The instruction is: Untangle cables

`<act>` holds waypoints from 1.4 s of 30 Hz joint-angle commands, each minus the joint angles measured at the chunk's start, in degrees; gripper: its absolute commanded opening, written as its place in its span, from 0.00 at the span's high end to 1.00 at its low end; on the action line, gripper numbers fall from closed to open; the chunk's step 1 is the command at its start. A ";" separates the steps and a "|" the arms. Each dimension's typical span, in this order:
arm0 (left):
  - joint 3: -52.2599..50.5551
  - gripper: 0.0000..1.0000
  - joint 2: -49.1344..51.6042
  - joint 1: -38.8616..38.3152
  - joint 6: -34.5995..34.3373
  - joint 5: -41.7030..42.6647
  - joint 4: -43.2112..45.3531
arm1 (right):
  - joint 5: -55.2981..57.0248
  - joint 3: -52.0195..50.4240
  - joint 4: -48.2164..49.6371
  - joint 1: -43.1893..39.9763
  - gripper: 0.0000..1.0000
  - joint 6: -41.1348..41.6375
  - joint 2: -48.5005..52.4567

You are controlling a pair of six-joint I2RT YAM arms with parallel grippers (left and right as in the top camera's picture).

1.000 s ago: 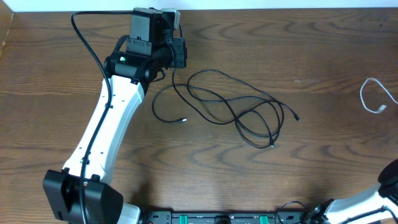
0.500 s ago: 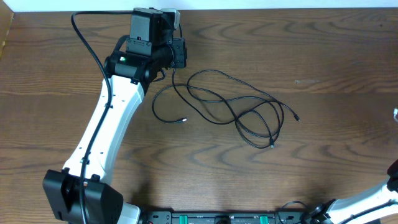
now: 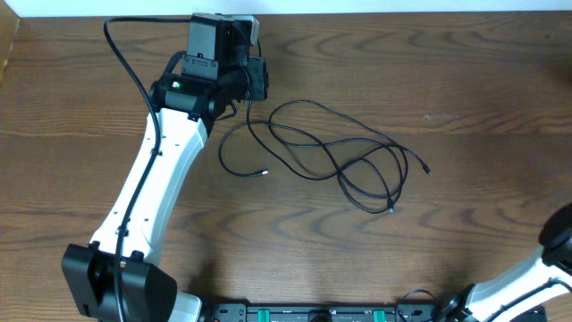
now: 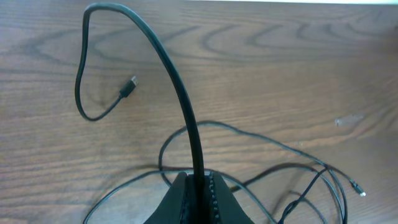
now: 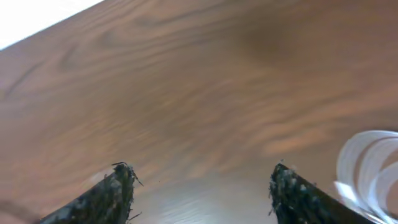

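My left gripper sits at the far left of the table, shut on a thin black cable. In the left wrist view the jaws pinch that black cable, which arches up and left to a small plug lying on the wood. The rest of the black cable lies in loose, crossing loops mid-table, with plug ends showing. My right gripper is open over bare wood. A blurred white cable loop lies just right of its right finger, outside the jaws.
The left arm runs diagonally from the near-left corner to the far edge. Part of the right arm shows at the near-right corner. The table's far edge lies close behind the left gripper.
The white cable at the right edge of the overhead view has slid out of that view to the right. The left arm and the black cable have not moved.
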 commanded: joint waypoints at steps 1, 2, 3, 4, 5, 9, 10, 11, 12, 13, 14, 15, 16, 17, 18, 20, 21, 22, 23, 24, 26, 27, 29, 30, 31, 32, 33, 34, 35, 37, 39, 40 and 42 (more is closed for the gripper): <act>0.48 0.92 -1.16 0.11 1.92 -2.21 -1.38 | -5.62 -0.02 -1.92 7.43 0.30 -4.59 -0.44; 0.48 0.92 -1.16 0.11 2.19 -2.27 -1.84 | -6.47 -0.02 -2.49 9.29 0.30 -5.57 -0.44; 0.48 0.92 -1.16 0.13 2.36 -2.27 -2.21 | -7.43 -0.02 -3.08 11.23 0.30 -6.58 -0.44; 0.48 0.92 -1.16 0.22 2.36 -2.29 -2.64 | -8.59 -0.02 -3.91 13.55 0.30 -8.07 -0.44; 0.48 0.92 -1.16 0.28 2.38 -2.32 -3.04 | -10.12 -0.02 -5.07 16.68 0.29 -10.25 -0.42; 0.48 0.92 -1.16 1.16 2.32 -3.67 -4.66 | -11.30 -0.04 -7.63 25.09 0.26 -15.67 -0.33; 0.48 0.93 -1.16 1.49 2.32 -5.01 -5.51 | -11.28 -0.04 -8.26 26.91 0.26 -17.03 -0.31; 0.48 0.93 -1.16 1.79 2.32 -6.16 -6.34 | -11.28 -0.04 -8.96 28.89 0.25 -18.08 -0.22; 0.48 0.93 -1.16 2.14 2.32 -6.99 -7.34 | -11.30 -0.04 -9.62 30.99 0.22 -18.78 -0.20; 0.48 0.92 -1.29 2.82 2.34 -6.69 -8.41 | -11.30 -0.04 -10.47 34.03 0.20 -19.82 -0.04; 0.48 0.93 -1.42 3.17 2.36 -6.51 -8.87 | -11.32 -0.04 -10.91 35.69 0.20 -20.33 0.00; 0.48 0.93 -1.95 3.74 2.40 -6.58 -9.57 | -11.26 -0.04 -11.50 38.71 0.21 -20.59 0.20; 0.48 0.93 -2.32 4.11 2.38 -6.75 -9.84 | -11.13 -0.04 -11.74 40.61 0.21 -20.83 0.48; 0.48 0.92 -2.93 4.74 2.36 -7.50 -10.19 | -10.69 -0.07 -11.87 42.49 0.22 -20.98 0.81; 0.48 0.93 -3.39 5.22 2.34 -8.48 -10.56 | -9.46 -0.15 -11.82 44.39 0.23 -20.96 1.42; 0.48 0.93 -4.55 6.91 2.34 -12.41 -12.11 | -5.09 -0.24 -11.93 49.33 0.27 -20.52 3.96; 0.48 0.93 -4.72 7.54 2.36 -13.14 -12.79 | -4.28 -0.26 -11.96 50.64 0.29 -20.09 4.90; 0.48 0.93 -4.76 8.13 2.36 -13.60 -13.51 | -3.74 -0.26 -11.93 52.04 0.31 -19.85 5.92; 0.48 0.93 -4.74 8.61 2.40 -13.90 -14.27 | -3.50 -0.24 -12.00 53.20 0.33 -19.87 6.78; 0.48 0.92 -4.63 9.16 2.82 -14.03 -15.19 | -2.89 -0.26 -12.13 54.27 0.34 -19.87 7.45; 0.44 0.92 -4.46 9.99 3.26 -14.03 -16.76 | -1.46 -0.26 -12.66 55.84 0.36 -19.85 8.35; 0.37 0.92 -4.39 10.32 3.23 -14.03 -17.38 | -1.16 -0.26 -13.05 56.41 0.36 -19.78 8.74; 0.13 0.93 -4.35 10.60 3.26 -14.01 -18.10 | -1.16 -0.35 -13.97 57.24 0.37 -19.06 9.35; -0.09 0.93 -4.35 10.60 3.23 -14.01 -18.16 | -1.16 -0.52 -14.25 57.55 0.38 -18.73 9.81; -0.33 0.92 -4.35 10.60 3.23 -14.01 -18.16 | -1.20 -0.83 -14.49 57.86 0.41 -18.53 10.08; -0.55 0.93 -4.35 10.60 3.21 -14.01 -18.14 | -1.29 -1.49 -14.27 58.23 0.41 -17.55 10.51; -0.74 0.92 -4.35 10.60 3.23 -14.01 -18.14 | -1.70 -2.08 -13.97 58.58 0.41 -16.92 10.82; -0.90 0.92 -4.35 10.60 3.23 -14.01 -18.14 | -2.58 -2.86 -13.64 59.06 0.41 -16.81 11.08; -1.05 0.93 -4.35 10.60 3.23 -14.01 -18.14 | -3.65 -3.89 -12.96 59.58 0.41 -16.79 11.28; -1.29 0.92 -4.35 10.60 3.23 -14.01 -18.14 | -5.18 -6.16 -11.61 60.98 0.41 -16.61 11.34; -1.38 0.93 -4.35 10.60 3.21 -14.01 -18.21 | -4.85 -8.37 -9.84 62.51 0.41 -15.50 11.34; -1.38 0.92 -4.35 10.60 3.21 -14.01 -18.32 | -4.79 -9.25 -9.16 63.17 0.41 -15.26 11.37; -1.38 0.93 -4.35 10.60 3.21 -13.99 -18.43 | -4.02 -11.78 -6.54 64.52 0.40 -13.77 11.37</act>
